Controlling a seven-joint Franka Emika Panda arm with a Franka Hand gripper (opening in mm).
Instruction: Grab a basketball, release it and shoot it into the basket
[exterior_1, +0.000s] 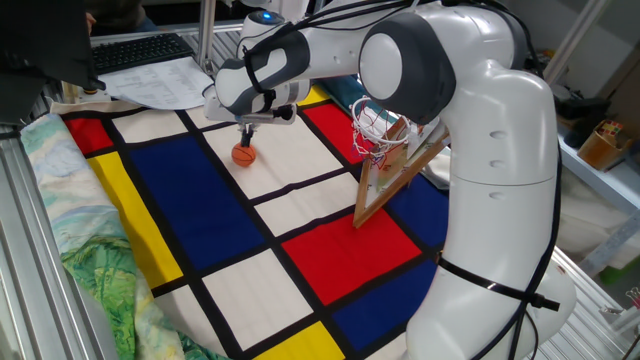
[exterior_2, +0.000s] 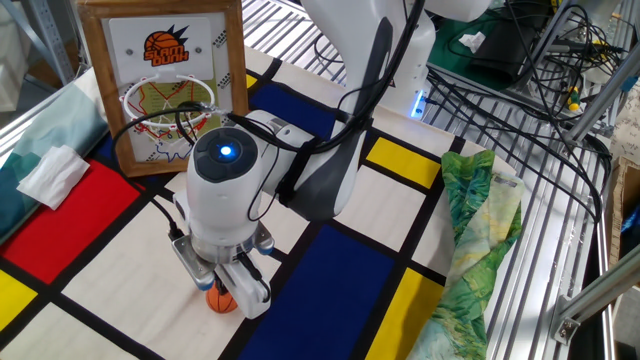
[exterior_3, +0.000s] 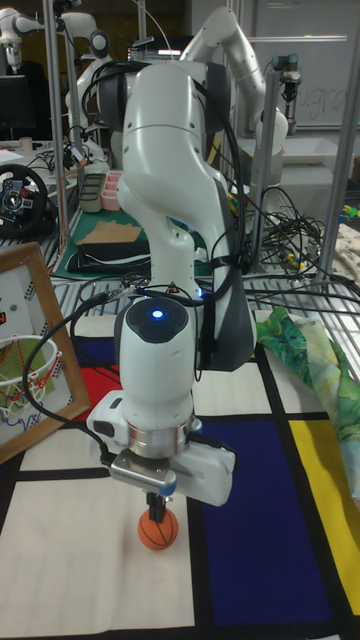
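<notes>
Hand (exterior_3: 157, 503) hangs straight down over the basketball (exterior_3: 158, 530), its dark fingers reaching to the top of the ball, which sits directly beneath on a white square of the desk cloth (exterior_1: 300, 215). Whether the fingers are pressing the ball's sides or are merely at its top cannot be told; how far apart the fingers stand, if at all, is uncertain.

What the coming move turns on is the line from ball to basket (exterior_2: 170, 100). In the one fixed view the hoop stands to the right of the ball and well apart from it, across a black stripe and a red panel; in the other fixed view it lies up and behind the wrist, with its face turned toward the ball. A ball has no long axis, so any grip angle should serve, but my judgement is that the lift must clear the rim, which stands higher than the ball does now.

The ball is small, orange, round, with thin dark seams, and looks rubbery and a little grippy. The rim is white, with a slack red-and-white string net below it, on a flat backboard framed in pale wood and carrying an orange picture; the board leans back a little. The cloth is smooth fabric in red, blue, yellow and white blocks split by black bands.
</notes>
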